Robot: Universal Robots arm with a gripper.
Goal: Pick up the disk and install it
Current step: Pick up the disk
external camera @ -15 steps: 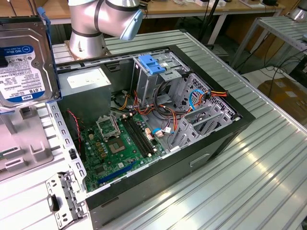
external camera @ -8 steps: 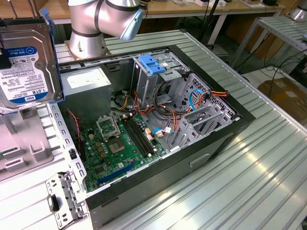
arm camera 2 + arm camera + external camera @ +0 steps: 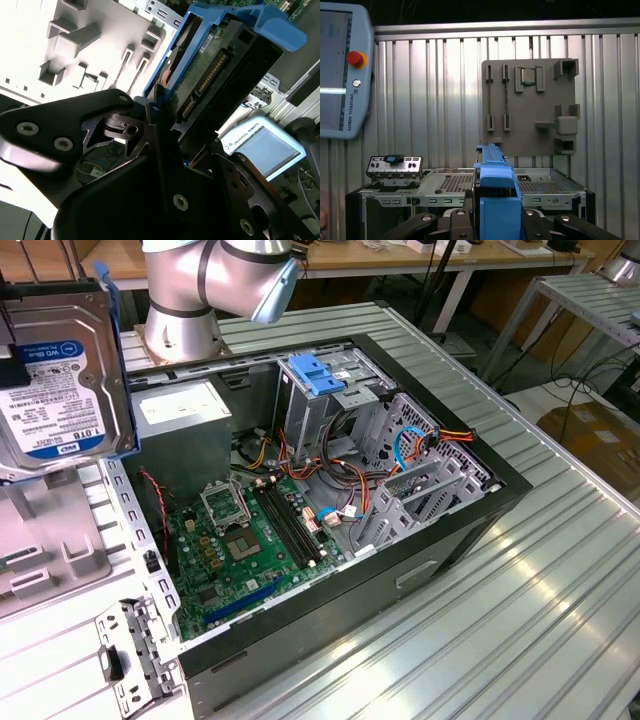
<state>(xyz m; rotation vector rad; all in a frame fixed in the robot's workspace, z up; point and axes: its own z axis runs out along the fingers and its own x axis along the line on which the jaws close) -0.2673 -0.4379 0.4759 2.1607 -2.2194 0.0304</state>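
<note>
Disk [image 3: 60, 380] hangs upright at the exterior view's left, label facing out, blue rails along its edges, well apart from the drive cage [image 3: 330, 410] of the open computer case [image 3: 420, 570]. Gripper [image 3: 175, 130] fingers [image 3: 159, 145] pinch its connector end.

The disk [image 3: 493, 172], blue rail edge-on, in the tool [image 3: 495, 221]; grey fixture board [image 3: 530, 107] on ribbed metal table [image 3: 430, 100] beyond.

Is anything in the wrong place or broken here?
Nothing looks broken or spilled. The one odd sight is the disk: it hangs tilted in the air outside the open computer case, clamped in the gripper.
</note>
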